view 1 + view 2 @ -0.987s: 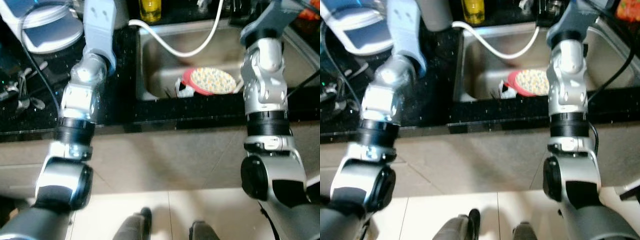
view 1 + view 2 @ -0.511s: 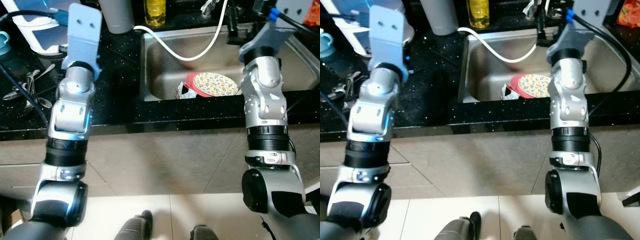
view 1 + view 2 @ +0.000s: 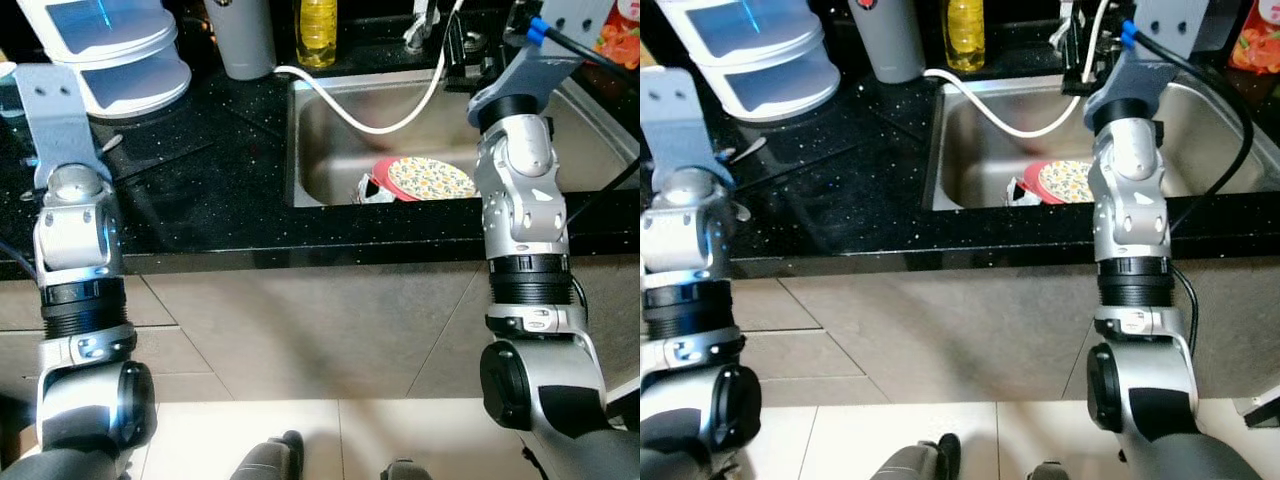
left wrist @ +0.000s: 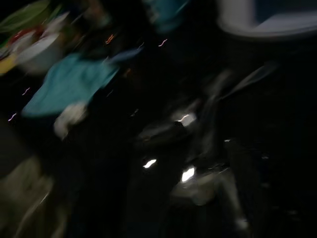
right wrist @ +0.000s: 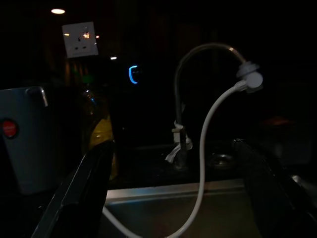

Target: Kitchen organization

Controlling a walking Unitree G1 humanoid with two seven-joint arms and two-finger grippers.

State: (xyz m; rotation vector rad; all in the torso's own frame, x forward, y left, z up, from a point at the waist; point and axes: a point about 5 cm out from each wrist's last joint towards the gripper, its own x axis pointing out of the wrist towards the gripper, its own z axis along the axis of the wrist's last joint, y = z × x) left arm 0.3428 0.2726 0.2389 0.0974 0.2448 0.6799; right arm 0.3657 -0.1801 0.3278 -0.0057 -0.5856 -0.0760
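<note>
Two silver arms reach up over a black speckled counter [image 3: 200, 190], the left arm [image 3: 72, 240] at 9 o'clock in the head views and the right arm [image 3: 522, 220] at 3 o'clock, rising over the front edge of a steel sink [image 3: 330, 150]. Inside the sink, near its front wall, lies a floral plate [image 3: 430, 178] resting on a red dish [image 3: 378, 170], with some crumpled white bits beside them at 9 o'clock of the plate. A white hose [image 3: 370, 125] loops from the counter across the basin up to the faucet [image 5: 198, 54]. Behind the sink stand a yellow bottle [image 3: 316, 30] and, at 9 o'clock of it, a grey canister [image 3: 245, 38]; further towards 10 o'clock sits a white drawer unit [image 3: 110, 45] with bluish fronts. The right gripper [image 5: 178, 193] is spread wide, its two black fingers [image 5: 84, 193] framing the faucet and hose with nothing between them. The left wrist view is dark and blurred (a teal cloth [image 4: 69, 84] and some shiny cutlery [image 4: 193, 148] on the counter can be made out), and I cannot tell how the left gripper stands.
</note>
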